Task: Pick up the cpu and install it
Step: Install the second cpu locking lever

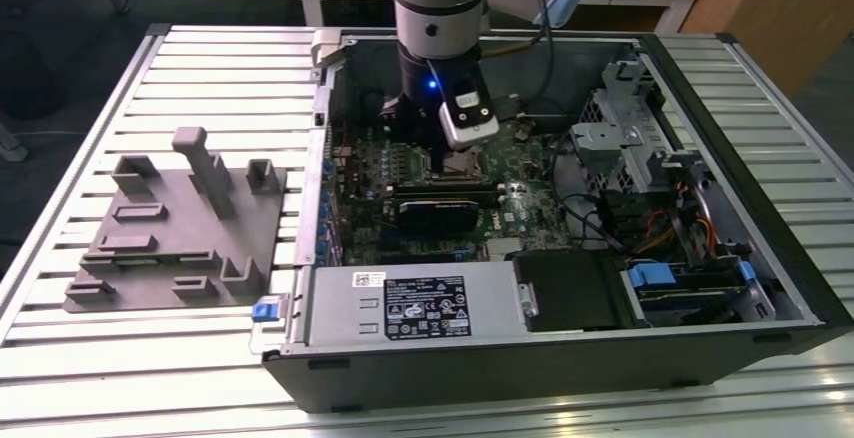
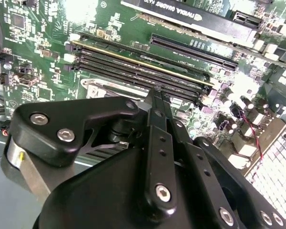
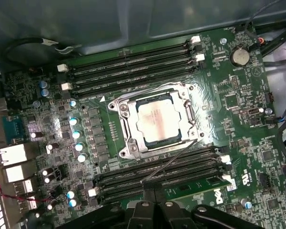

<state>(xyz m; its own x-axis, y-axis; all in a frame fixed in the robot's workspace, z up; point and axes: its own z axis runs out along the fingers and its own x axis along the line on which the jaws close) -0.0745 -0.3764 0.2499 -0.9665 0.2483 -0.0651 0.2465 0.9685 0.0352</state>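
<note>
The cpu (image 3: 157, 119), a small square chip with a silvery top, lies flat inside the metal socket frame (image 3: 121, 126) on the green motherboard. A thin wire lever (image 3: 174, 160) runs slantwise from the socket over the memory slots. My gripper (image 3: 155, 193) hovers above the board a short way from the socket, apart from the chip. Its black fingers (image 2: 155, 112) are pressed together with nothing between them. In the exterior view the gripper (image 1: 451, 153) hangs inside the open computer case, low over the socket area.
The open case (image 1: 747, 158) lies on a slatted metal table. A gray plastic fixture (image 1: 174, 228) stands at the exterior view's left. A white-labelled power supply (image 1: 414, 308), a black card (image 1: 434, 208), drive cages (image 1: 641, 158) and cables crowd the case around the board.
</note>
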